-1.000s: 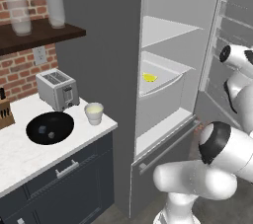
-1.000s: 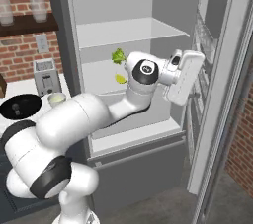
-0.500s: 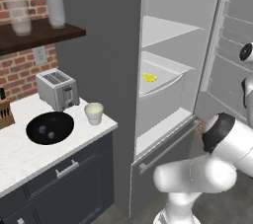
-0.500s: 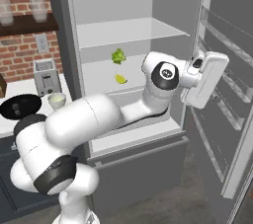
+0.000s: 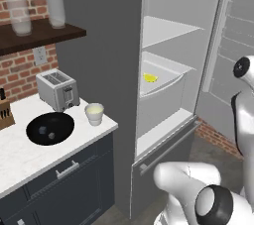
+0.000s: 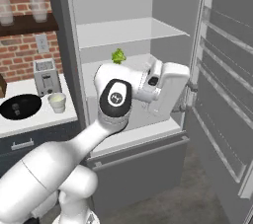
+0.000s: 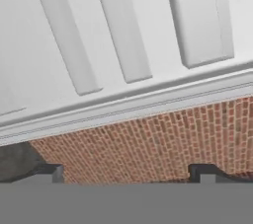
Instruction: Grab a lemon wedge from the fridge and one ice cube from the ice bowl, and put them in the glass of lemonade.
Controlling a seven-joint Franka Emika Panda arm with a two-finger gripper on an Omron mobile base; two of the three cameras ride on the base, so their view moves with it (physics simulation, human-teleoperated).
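The fridge point(image 5: 173, 1) stands open, its door point(image 6: 227, 94) swung far out to the right. On the middle shelf lies the small yellow lemon wedge point(image 5: 150, 77). My gripper point(image 6: 187, 97) is at the fridge's front right, pointing at the door's inside, open with nothing between its fingers. In the hand view the gripper point(image 7: 126, 174) faces the door's white racks and a brick wall below. The black ice bowl point(image 5: 49, 128) point(image 6: 20, 107) holds small ice cubes point(image 5: 42, 130). The glass of lemonade point(image 5: 94, 113) point(image 6: 57, 102) stands right of the bowl.
A toaster point(image 5: 58, 89) point(image 6: 46, 76) stands behind the bowl on the white counter point(image 5: 20, 157). A green leafy item point(image 6: 117, 56) sits on the fridge shelf. Tall clear glasses point(image 5: 55, 6) stand on a wooden wall shelf. My arm's wrist point(image 6: 116, 97) crosses the fridge opening.
The fridge door has swung wider open. My hand went right with it, then drew back left and lower toward the fridge's front. The jaws stayed open.
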